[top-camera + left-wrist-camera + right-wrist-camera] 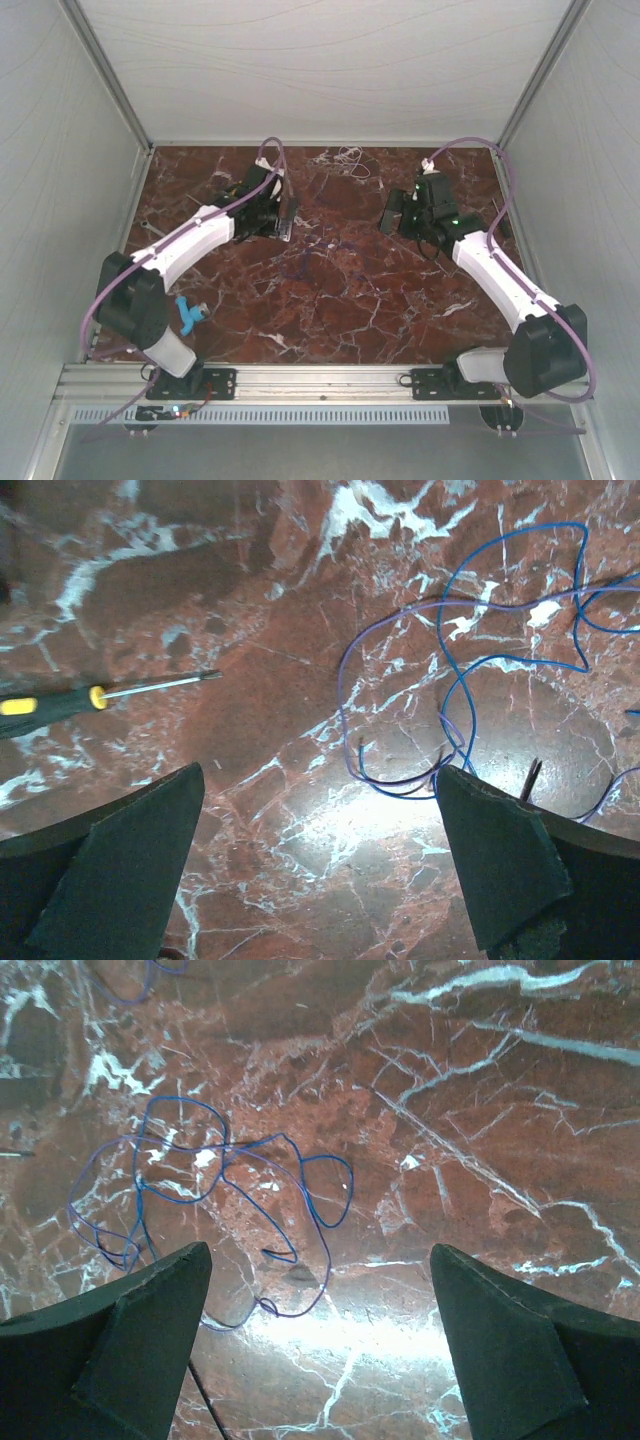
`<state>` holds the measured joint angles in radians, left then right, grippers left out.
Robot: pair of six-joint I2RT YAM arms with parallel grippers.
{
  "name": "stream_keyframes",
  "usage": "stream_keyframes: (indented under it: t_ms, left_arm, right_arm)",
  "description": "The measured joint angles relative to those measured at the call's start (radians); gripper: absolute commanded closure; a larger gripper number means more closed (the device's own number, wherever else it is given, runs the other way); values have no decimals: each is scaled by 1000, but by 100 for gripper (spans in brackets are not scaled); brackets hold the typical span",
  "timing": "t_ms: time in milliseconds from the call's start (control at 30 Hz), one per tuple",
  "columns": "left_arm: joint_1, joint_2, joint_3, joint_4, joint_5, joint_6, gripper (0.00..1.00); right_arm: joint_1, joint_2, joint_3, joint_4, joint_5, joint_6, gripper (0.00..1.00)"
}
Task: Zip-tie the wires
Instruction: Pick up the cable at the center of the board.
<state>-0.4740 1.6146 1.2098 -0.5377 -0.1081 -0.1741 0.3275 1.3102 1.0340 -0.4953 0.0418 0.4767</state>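
Marble table [340,320] bears loose blue wires [222,1148].

White arms [195,240], black joints [135,305] (purple cables [478,141]), dark fingers [110,880]

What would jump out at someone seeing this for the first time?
The left gripper and right gripper hang open and empty over a red marble table. Loops of thin blue wire sprawl on the marble ahead of both grippers. A yellow-handled screwdriver lies off to one side in the left wrist view.
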Motion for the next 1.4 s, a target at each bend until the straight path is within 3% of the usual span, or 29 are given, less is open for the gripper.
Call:
stream_keyframes:
  t_ms: [267, 567, 867, 1100, 1400]
  left_arm:
    - [0, -182, -64, 68, -129, 41, 0]
    - [0, -622, -383, 442, -246, 156, 0]
    - [2, -840, -519, 695, -410, 280, 0]
    - [11, -1062, -630, 886, -433, 329, 0]
    - [23, -1088, -646, 956, -432, 341, 0]
  right_arm:
    - [0, -47, 13, 80, -22, -19, 13]
    - [5, -21, 91, 211, -113, -9, 16]
    - [76, 164, 237, 314, -145, 46, 17]
    - [164, 336, 377, 376, -155, 63, 18]
    - [219, 665, 582, 494, -231, 52, 22]
